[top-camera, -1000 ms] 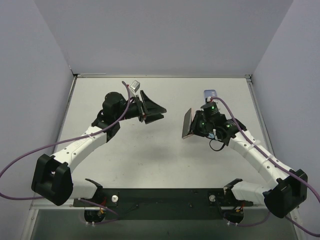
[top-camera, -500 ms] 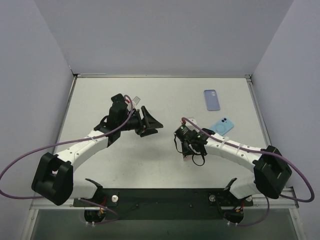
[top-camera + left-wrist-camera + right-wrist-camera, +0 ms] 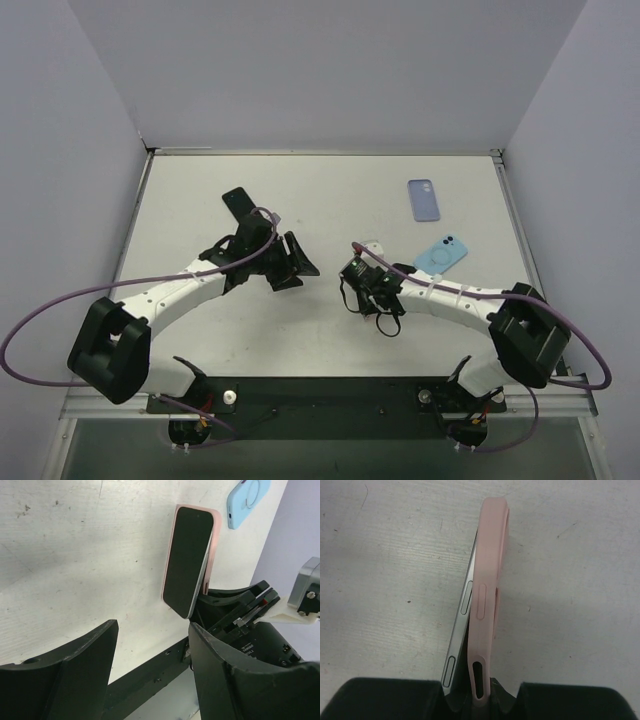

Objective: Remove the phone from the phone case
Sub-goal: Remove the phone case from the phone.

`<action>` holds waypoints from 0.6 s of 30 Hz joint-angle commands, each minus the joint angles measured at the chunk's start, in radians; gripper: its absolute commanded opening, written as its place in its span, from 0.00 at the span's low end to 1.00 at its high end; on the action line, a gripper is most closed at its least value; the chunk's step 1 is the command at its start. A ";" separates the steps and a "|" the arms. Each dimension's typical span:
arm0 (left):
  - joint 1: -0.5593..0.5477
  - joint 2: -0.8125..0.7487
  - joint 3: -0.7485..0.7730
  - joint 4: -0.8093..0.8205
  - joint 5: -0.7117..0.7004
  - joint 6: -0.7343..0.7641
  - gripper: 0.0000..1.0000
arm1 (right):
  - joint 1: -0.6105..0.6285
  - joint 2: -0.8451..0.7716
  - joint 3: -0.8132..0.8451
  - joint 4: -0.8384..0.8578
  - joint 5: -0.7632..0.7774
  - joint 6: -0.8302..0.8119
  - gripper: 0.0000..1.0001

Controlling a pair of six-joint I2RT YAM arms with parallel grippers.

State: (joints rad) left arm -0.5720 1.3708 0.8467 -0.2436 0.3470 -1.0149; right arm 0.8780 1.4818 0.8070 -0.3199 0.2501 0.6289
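Here the right gripper pinches the pink phone case, phone partly out. The left gripper, jaws apart, could miss the thin edge and dislodge both.

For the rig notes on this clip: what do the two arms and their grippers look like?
The two arms look alike. The left arm and right arm have white links joined by bulky black housings, and a purple cable loops along each. The left gripper and right gripper are black, with broad, curved matte fingers. No markings are legible.
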 commanded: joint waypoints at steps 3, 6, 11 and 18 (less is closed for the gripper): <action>-0.020 0.002 -0.020 0.053 -0.037 -0.011 0.69 | -0.004 0.199 -0.049 0.191 -0.097 0.015 0.00; -0.026 0.010 -0.058 0.122 -0.013 -0.027 0.70 | -0.005 0.230 -0.074 0.240 -0.113 0.022 0.00; -0.031 0.043 -0.089 0.202 0.030 -0.044 0.70 | -0.011 0.293 -0.109 0.303 -0.138 0.034 0.02; -0.048 0.094 -0.086 0.265 0.049 -0.051 0.70 | -0.025 0.339 -0.187 0.401 -0.178 0.054 0.08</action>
State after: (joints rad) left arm -0.6083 1.4471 0.7532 -0.0864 0.3645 -1.0477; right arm 0.8822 1.5478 0.7906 -0.2577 0.2794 0.6247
